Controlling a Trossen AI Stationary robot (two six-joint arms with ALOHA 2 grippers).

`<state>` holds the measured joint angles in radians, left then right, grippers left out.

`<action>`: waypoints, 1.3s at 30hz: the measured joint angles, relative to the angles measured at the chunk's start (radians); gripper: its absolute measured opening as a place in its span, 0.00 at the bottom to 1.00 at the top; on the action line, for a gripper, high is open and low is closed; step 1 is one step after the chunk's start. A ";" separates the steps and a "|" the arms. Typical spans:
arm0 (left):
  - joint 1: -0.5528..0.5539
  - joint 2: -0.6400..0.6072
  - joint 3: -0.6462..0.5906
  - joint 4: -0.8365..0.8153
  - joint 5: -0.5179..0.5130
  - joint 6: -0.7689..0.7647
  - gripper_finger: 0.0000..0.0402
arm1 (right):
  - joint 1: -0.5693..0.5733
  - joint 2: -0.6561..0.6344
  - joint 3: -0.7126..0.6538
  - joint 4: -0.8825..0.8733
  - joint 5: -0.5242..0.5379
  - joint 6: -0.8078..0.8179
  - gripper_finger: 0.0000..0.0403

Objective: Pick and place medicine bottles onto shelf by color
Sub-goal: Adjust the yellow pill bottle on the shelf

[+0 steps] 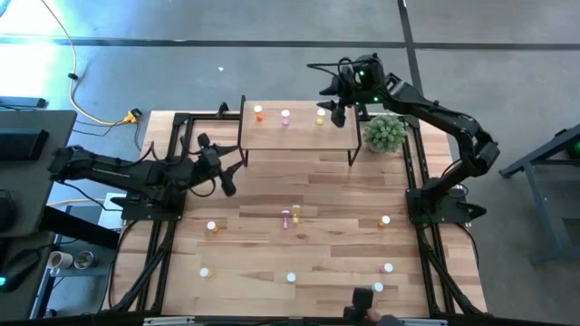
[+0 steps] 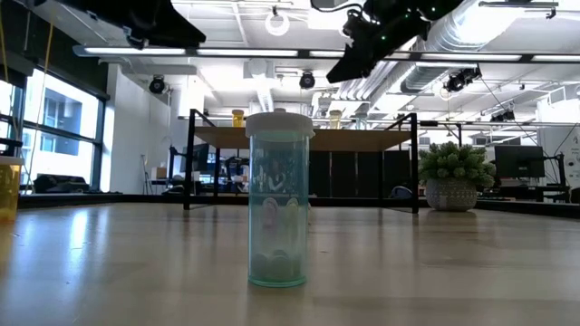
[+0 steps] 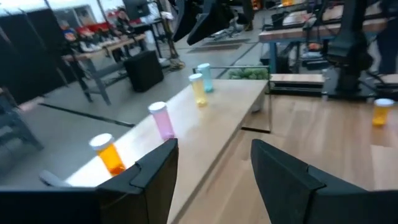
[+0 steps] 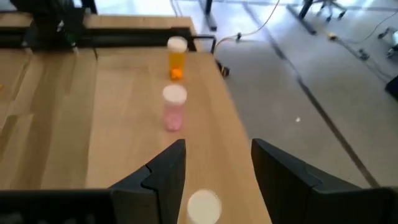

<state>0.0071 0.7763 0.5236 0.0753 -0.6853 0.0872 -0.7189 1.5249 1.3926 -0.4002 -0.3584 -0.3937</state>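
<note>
Yellow bottle point(image 4: 203, 206) stands beneath open right tool point(image 4: 214, 168).

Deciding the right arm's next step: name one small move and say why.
Probably lift the right tool straight up off the shelf. Its fingers stand open and empty above a white-capped bottle already upright on the board, in line with the pink bottle and orange bottle.

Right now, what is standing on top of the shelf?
On the shelf: an orange bottle, a pink bottle and a yellow bottle. The left wrist view adds a green bottle beyond the yellow, hidden from above by the right gripper.
</note>
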 joint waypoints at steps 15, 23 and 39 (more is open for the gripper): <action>0.163 0.013 0.000 -0.013 0.114 -0.035 0.48 | 0.002 0.008 0.000 -0.065 0.081 0.023 0.43; 0.201 0.013 0.000 -0.043 0.185 -0.051 0.48 | 0.020 0.014 0.000 -0.067 0.143 -0.002 0.51; 0.251 0.013 0.000 -0.048 0.187 -0.058 0.48 | 0.019 0.102 0.000 -0.101 0.141 -0.015 0.63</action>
<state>0.2577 0.7891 0.5236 0.0269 -0.4980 0.0294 -0.7002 1.6274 1.3926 -0.5010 -0.2173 -0.4091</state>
